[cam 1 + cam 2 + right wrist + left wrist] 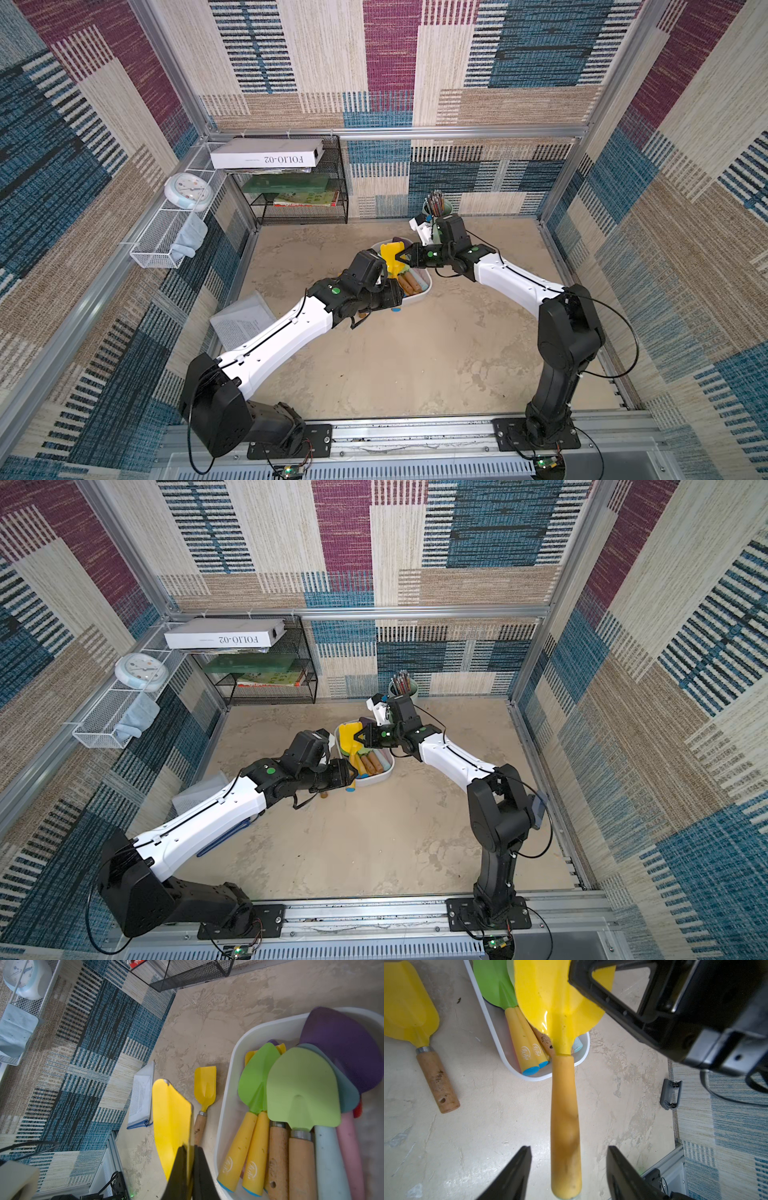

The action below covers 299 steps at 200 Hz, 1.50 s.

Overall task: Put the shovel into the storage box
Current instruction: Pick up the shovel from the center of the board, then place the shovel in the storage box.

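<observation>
A yellow-bladed shovel [564, 1118] with a yellow-orange handle hangs over the near end of the white storage box [227, 1093], seen in both top views [390, 254]. My right gripper [189, 1147] is shut on the edge of its blade [170, 1118]. My left gripper [568, 1148] is open. The handle runs between its fingers [519, 1167] with a gap on each side. The box [424, 287] holds several shovels, green, purple, yellow-handled and wooden-handled. A second, small yellow shovel [204, 1086] with a wooden handle lies on the table beside the box.
A mint pencil cup [436, 205] stands behind the right arm. A black mesh rack [299, 187] with books fills the back left corner. A white wire basket [166, 241] and a clock [188, 190] hang on the left wall. A clear pouch [241, 320] lies by the left arm.
</observation>
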### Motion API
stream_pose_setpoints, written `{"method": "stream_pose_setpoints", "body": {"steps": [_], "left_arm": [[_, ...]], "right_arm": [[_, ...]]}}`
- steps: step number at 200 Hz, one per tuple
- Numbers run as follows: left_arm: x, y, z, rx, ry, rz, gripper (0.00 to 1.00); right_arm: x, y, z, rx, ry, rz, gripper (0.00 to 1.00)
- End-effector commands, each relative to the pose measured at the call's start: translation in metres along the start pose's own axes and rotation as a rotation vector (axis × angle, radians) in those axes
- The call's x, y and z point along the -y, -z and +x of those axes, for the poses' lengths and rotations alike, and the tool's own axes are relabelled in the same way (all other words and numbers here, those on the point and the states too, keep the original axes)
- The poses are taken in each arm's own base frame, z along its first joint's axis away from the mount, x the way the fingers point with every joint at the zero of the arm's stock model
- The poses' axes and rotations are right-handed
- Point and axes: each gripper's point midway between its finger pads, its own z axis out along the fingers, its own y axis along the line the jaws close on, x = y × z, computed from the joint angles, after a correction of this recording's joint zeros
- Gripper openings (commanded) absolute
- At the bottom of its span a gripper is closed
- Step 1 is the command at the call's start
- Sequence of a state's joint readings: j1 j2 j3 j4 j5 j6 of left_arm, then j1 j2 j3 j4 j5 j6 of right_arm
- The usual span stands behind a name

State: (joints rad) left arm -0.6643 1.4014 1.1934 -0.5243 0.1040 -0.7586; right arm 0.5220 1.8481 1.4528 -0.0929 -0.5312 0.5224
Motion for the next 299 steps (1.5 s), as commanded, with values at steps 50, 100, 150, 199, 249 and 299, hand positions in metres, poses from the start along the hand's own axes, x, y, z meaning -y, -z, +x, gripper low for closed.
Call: {"method": "stream_pose_setpoints", "body": {"steps": [50,100,150,199,249,299], "left_arm": [[0.010,0.008,-0.004,0.008,-0.021,0.030,0.97],[0.009,0.037,-0.013,0.097,-0.042,0.035,0.99],[0.000,0.072,-0.021,0.180,-0.053,0.005,0.99],[-0.005,0.073,-0.018,0.170,-0.043,0.001,0.99],[-0.010,0.066,-0.014,0.153,-0.026,-0.007,0.99],[-0.012,0.065,-0.015,0.154,-0.025,-0.015,0.99]], "right_arm": [[0.002,-0.008,-0.012,0.013,0.027,0.012,0.00],[0.018,-0.020,-0.024,-0.050,0.094,0.040,0.00],[0.035,-0.030,-0.030,-0.156,0.197,0.003,0.00],[0.057,-0.040,-0.032,-0.232,0.248,-0.028,0.00],[0.078,-0.056,-0.029,-0.247,0.226,-0.046,0.00],[0.092,-0.072,-0.019,-0.261,0.181,-0.065,0.00]]}}
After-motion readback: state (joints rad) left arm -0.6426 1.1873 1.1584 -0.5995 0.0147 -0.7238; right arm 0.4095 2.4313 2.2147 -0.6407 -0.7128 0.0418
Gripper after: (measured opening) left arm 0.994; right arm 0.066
